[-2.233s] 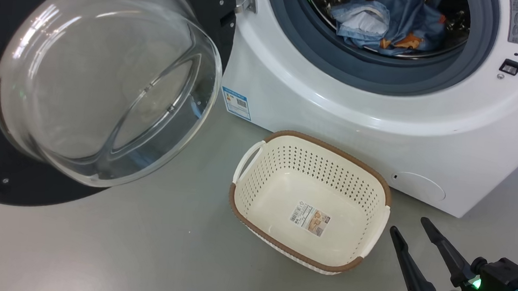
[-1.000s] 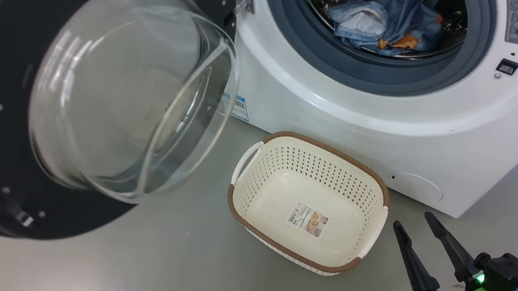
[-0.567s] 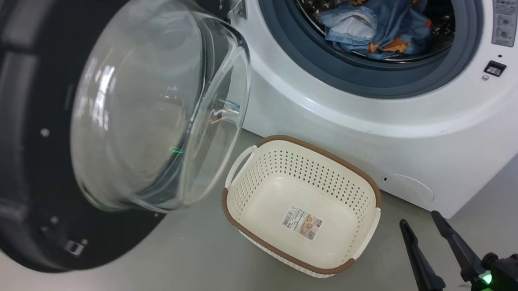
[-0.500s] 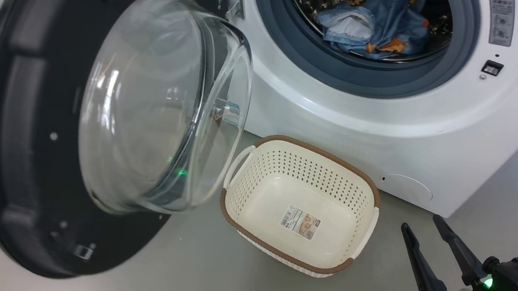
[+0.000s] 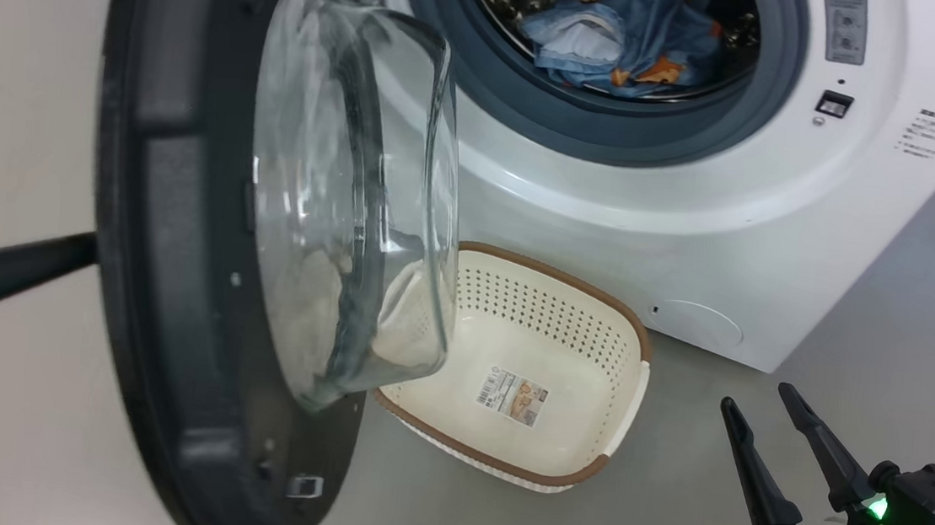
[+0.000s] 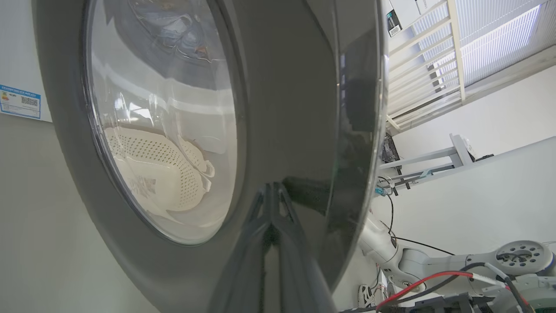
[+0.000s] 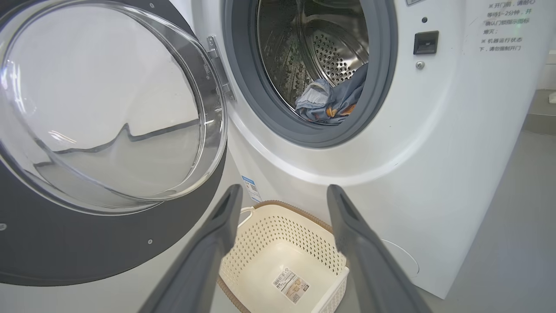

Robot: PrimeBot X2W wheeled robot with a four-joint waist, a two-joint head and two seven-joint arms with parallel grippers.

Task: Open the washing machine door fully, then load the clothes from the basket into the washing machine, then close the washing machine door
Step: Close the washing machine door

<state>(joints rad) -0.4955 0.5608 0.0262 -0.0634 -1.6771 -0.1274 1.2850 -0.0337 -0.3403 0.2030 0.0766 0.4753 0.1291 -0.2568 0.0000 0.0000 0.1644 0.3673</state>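
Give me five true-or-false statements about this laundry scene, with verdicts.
The cream perforated plastic basket with the brown rim holds no garments. True.
The blue patterned clothes lie on the floor. False: they lie in the white washing machine's steel drum.
The right hand is open and holds nothing. True.
The round black-rimmed glass door is latched shut. False: it stands swung open.
The left hand is open. False: it is shut, at the door's outer face.

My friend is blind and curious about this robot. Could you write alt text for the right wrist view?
A white front-loading washing machine, its round black-rimmed glass door swung open at left, holds blue cartoon-print clothes in its steel drum. Below, an empty cream perforated basket sits on the floor, seen between two spread dark fingers.
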